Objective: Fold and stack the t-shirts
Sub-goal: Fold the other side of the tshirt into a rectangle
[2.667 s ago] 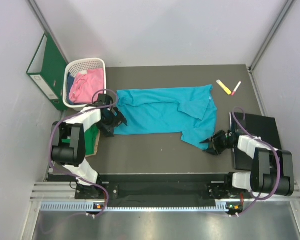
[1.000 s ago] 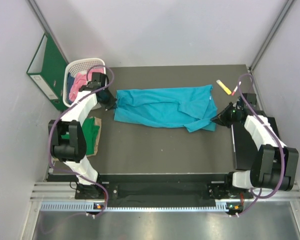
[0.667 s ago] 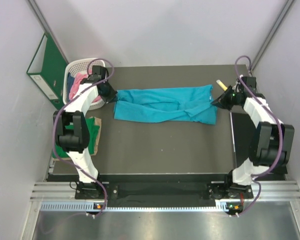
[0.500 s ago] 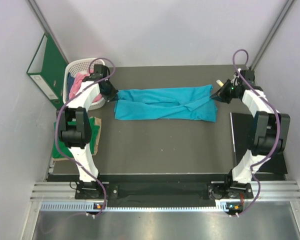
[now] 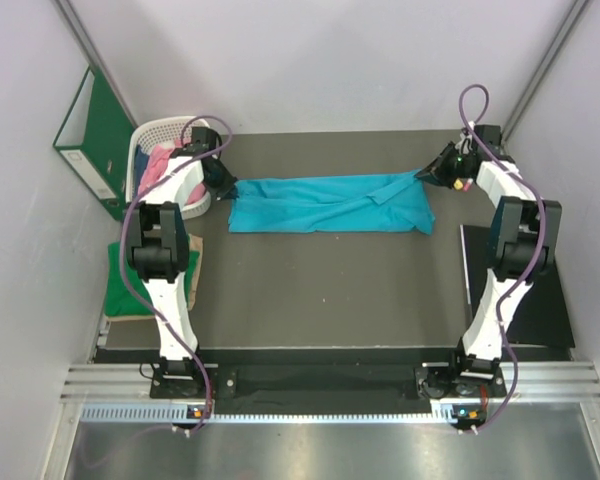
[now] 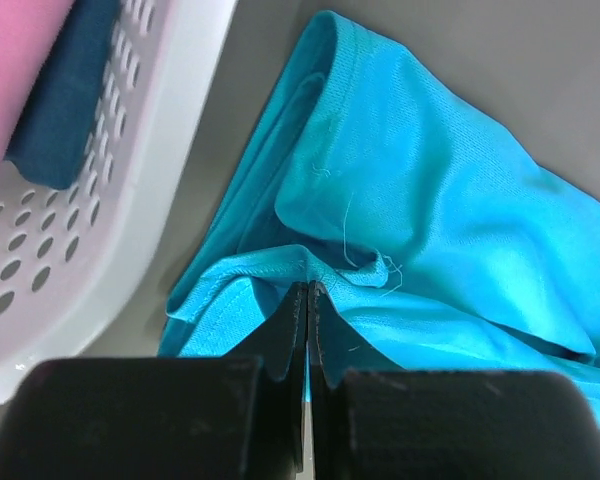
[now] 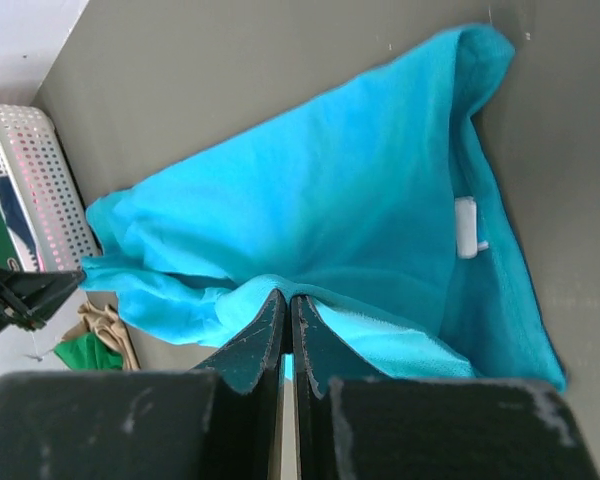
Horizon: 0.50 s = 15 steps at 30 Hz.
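At the near left edge of the dark table (image 5: 330, 290), beside the left arm, a green t-shirt (image 5: 120, 290) lies folded flat. At the near right, a flat black panel (image 5: 535, 300) lies along the table's edge.

Farther back, the teal-blue t-shirt (image 5: 320, 205) lies on the table as a long, narrow band running left to right, folded over on itself lengthwise and loosely creased. Both arms stretch out to its far corners. The left gripper (image 5: 224, 187) has its fingers pressed together, clamped on a bunched hem at the shirt's far left corner. The right gripper (image 5: 427, 174) is likewise pinched tight on a fold at the far right corner. A small white label (image 7: 465, 225) shows on the cloth there.

Just left of the left gripper stands a white lattice basket (image 5: 140, 150) holding a pink t-shirt (image 5: 160, 165) and a dark blue cloth (image 6: 65, 110). Beyond the basket, a green ring binder (image 5: 85, 130) leans against the left wall.
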Available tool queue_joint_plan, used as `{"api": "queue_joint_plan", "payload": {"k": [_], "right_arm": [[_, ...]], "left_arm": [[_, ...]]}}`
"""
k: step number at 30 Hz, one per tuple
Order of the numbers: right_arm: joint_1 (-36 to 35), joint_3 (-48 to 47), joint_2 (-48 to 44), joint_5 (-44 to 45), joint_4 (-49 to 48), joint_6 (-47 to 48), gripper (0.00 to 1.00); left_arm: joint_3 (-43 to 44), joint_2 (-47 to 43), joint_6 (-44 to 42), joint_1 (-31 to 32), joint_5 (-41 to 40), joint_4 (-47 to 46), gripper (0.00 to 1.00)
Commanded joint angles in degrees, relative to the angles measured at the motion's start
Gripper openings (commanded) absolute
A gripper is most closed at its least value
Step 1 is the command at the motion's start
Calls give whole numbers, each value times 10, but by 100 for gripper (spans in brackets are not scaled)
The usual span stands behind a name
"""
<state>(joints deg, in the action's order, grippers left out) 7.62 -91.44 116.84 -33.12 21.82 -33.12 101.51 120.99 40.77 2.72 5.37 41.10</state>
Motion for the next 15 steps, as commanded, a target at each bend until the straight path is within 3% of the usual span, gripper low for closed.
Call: {"api": "queue_joint_plan", "payload": {"k": [1, 10, 11, 12, 14, 15], "right_arm": [[-3, -53, 19, -17, -41, -15, 0], [-8, -96, 81, -1, -57, -36, 0], [-9, -101, 87, 2, -60, -39, 2], [-11, -103, 96, 5, -64, -43, 6], [-14, -106, 101, 18, -76, -46, 25], [-17, -104, 96, 20, -83, -48, 30]], "left_arm": [[35, 6, -1, -10, -6, -1, 0], [76, 41, 0, -22, -18, 12, 0], [80, 44, 0, -23, -17, 16, 36], [90, 50, 0, -23, -16, 21, 55], [95, 52, -1, -23, -9, 24, 91], [93, 47, -4, -23, -4, 23, 99]]}}
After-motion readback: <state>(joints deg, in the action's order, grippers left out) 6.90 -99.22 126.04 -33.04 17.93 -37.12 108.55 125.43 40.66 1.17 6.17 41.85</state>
